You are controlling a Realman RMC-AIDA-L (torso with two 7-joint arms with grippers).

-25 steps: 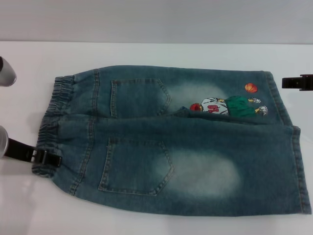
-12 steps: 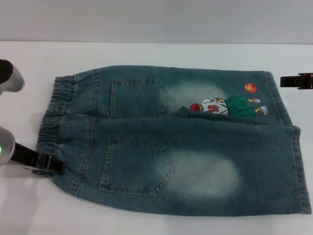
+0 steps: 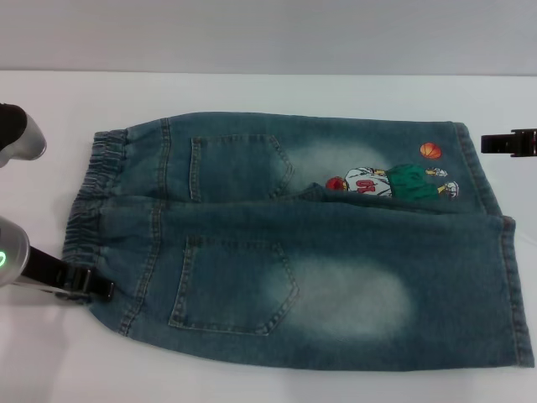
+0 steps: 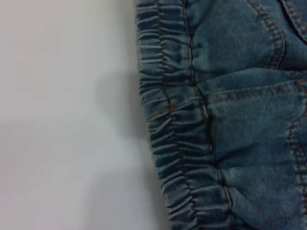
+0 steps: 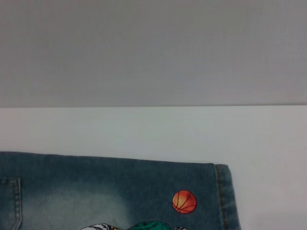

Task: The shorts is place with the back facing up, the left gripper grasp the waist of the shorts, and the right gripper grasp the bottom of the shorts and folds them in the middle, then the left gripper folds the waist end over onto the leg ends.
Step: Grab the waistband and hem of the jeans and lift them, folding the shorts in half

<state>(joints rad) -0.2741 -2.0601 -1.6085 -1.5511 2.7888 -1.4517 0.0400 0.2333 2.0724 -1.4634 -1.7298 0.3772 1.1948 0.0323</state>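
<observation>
I see the shorts (image 3: 294, 243) lying flat on the white table (image 3: 252, 92), back side up, with both back pockets showing. The waist (image 3: 88, 210) with its stretchy band is at the left and the leg ends (image 3: 503, 277) are at the right. The shorts are not folded down the middle yet — the near half lies only a little over the far half, and the far leg with the cartoon picture (image 3: 390, 180) and the little orange ball (image 3: 430, 150) peeks out behind it. So I judge the first fold is not done yet, and neither is the second one (waist over onto the leg ends).

My left claw (image 3: 84, 284) is at the near left corner of the shorts, right at the waist band, touching or just about touching the cloth. It is not pinching the band, but I cannot tell if its tips are spread or closed — the dark tips blend in with the jeans. The left wrist view shows only the gathered band and bare table beside it, no tips.

My right claw (image 3: 508, 143) is far off at the right edge, near the far leg end but not touching it. I cannot tell if it is open or closed either.

Nothing else sits on the table, so nothing blocks the way. The near leg end sticks out past the far one a bit, so the edges may not line up neatly.
</observation>
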